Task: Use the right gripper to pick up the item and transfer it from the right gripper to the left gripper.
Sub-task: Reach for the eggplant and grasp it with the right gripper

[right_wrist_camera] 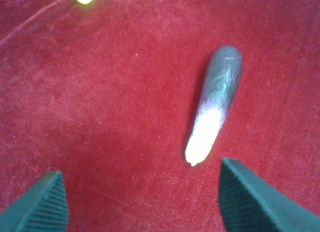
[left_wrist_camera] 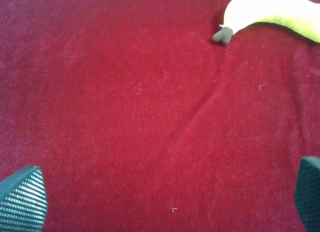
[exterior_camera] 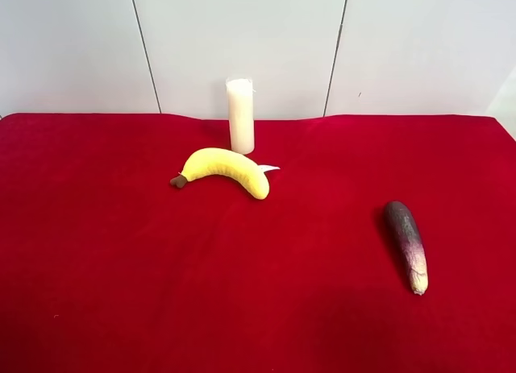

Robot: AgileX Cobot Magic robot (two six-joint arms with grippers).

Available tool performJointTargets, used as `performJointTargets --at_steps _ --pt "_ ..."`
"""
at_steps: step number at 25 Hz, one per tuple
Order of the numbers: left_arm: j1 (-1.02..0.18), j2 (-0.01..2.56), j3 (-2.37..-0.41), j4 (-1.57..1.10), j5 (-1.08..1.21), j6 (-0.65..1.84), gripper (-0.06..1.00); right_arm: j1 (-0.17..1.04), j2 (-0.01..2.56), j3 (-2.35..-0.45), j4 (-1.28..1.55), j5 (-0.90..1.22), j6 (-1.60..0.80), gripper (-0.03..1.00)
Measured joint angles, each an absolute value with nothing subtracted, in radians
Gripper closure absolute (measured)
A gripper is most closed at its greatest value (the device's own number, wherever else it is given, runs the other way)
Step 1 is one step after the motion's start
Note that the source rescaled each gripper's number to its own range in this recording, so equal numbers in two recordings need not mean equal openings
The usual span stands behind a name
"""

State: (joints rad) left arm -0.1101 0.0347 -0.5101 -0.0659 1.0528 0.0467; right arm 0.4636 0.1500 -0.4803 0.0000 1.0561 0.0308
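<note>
reaching: right gripper (right_wrist_camera: 140, 192) is hovering, fingers spread, short of the item (exterior_camera: 407, 244) in the high view's lower right; next, straddling it. left gripper (left_wrist_camera: 170, 192) also spread.

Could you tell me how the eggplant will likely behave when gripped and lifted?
The eggplant is round and tapered, so it may roll if nudged. Its skin looks glossy, so it is probably somewhat slippery.

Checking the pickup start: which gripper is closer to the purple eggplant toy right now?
Right. The right gripper has the eggplant toy lying just ahead of its open jaws, untouched. The left gripper faces the plush banana; no eggplant shows in its view.
</note>
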Motion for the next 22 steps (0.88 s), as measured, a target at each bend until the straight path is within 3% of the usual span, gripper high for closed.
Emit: performJointTargets --at_steps 22 --pt "-0.110 0.035 -0.510 -0.066 1.053 0.047 -0.06 0.464 0.150 -0.480 0.000 1.056 0.031 0.50"
